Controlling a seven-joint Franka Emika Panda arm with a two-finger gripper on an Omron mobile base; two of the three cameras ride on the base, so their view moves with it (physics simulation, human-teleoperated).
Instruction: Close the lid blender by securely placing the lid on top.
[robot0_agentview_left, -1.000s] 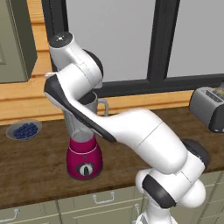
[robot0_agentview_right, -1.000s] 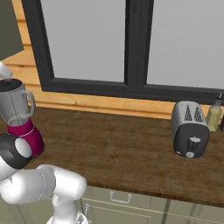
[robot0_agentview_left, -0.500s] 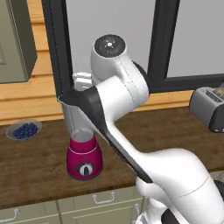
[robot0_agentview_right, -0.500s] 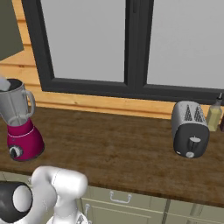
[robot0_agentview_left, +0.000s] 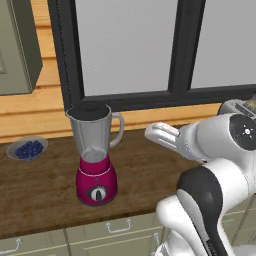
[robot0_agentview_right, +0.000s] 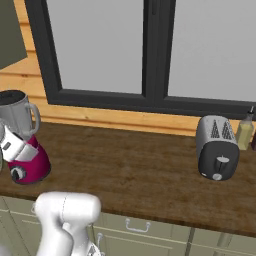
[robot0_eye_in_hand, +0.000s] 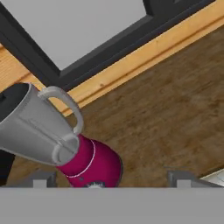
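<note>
The blender (robot0_agentview_left: 95, 170) stands on the wooden counter, with a magenta base, a black dial and a clear grey jar with a side handle. The dark round lid (robot0_agentview_left: 90, 107) sits on the jar's rim, also dark at the jar's top in the hand view (robot0_eye_in_hand: 15, 94). My gripper (robot0_agentview_left: 152, 132) hangs to the right of the jar at handle height, apart from it, pointing toward it. In the hand view its two fingertips (robot0_eye_in_hand: 43, 178) stand wide apart; the gripper (robot0_eye_in_hand: 111, 178) is open and holds nothing. The blender (robot0_agentview_right: 25, 150) is at the far left of the right base view, partly behind my hand.
A grey bowl of blueberries (robot0_agentview_left: 27, 149) lies left of the blender. A silver toaster (robot0_agentview_right: 217, 147) and a bottle (robot0_agentview_right: 245, 131) stand far to the right. A dark-framed window and a wooden ledge run behind the counter (robot0_agentview_right: 125, 170). Cabinet drawers sit below the front edge.
The arm has swung off the top of the blender, down and to the right. The jar top, hidden before, now shows with the lid on it.
</note>
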